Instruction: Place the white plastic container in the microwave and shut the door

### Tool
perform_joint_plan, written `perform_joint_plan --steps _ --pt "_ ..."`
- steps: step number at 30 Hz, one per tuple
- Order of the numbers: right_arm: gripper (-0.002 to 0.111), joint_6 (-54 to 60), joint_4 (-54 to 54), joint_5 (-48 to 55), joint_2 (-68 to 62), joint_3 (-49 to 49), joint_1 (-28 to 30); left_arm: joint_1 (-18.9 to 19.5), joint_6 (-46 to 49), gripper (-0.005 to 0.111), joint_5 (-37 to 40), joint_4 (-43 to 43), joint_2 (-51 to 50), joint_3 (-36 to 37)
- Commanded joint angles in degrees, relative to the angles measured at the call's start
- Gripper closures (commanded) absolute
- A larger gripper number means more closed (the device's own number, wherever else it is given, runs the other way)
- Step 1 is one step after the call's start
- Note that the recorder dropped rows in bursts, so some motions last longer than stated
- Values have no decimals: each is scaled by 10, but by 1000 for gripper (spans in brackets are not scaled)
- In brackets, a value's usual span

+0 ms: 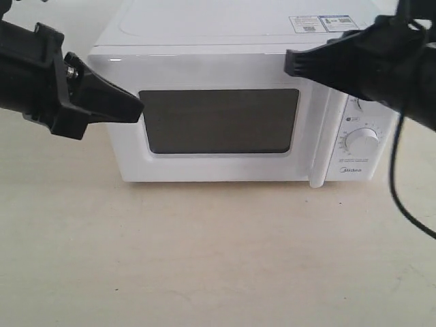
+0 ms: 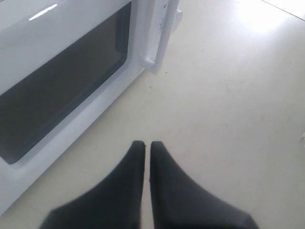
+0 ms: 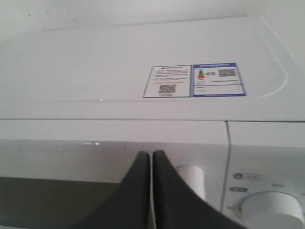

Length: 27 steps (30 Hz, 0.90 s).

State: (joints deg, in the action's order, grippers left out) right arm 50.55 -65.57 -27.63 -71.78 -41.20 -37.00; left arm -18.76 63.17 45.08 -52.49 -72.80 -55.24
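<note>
None of the views shows the white plastic container; perhaps it sits behind the door (image 1: pixel 218 122), shut at frame centre on the microwave (image 1: pixel 204 30). The left gripper (image 1: pixel 138 107), mid-left, and right gripper (image 1: pixel 290 63), upper right, hover pinched together, empty. Seemingly finished; next, only retreat.

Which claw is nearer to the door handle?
Right. The right claw is close by the top of the handle; the left claw is at the opposite edge of the door.
</note>
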Motion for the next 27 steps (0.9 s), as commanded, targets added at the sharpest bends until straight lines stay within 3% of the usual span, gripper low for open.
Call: perform_joint_plan --steps 1,7,18,23,27 --pt "108 88 -61 0 104 69 5 -5 -44 102 10 15 26 -4" --pt "108 139 -81 0 271 167 5 -5 -69 102 41 14 68 -4" --pt "108 176 -151 -2 504 229 5 -5 -108 102 96 2 128 -4" --pt "108 188 -153 -5 556 230 5 -5 -108 102 91 -54 140 -4" --pt "108 188 -153 -5 568 230 5 -5 -108 102 43 -125 140 -4"
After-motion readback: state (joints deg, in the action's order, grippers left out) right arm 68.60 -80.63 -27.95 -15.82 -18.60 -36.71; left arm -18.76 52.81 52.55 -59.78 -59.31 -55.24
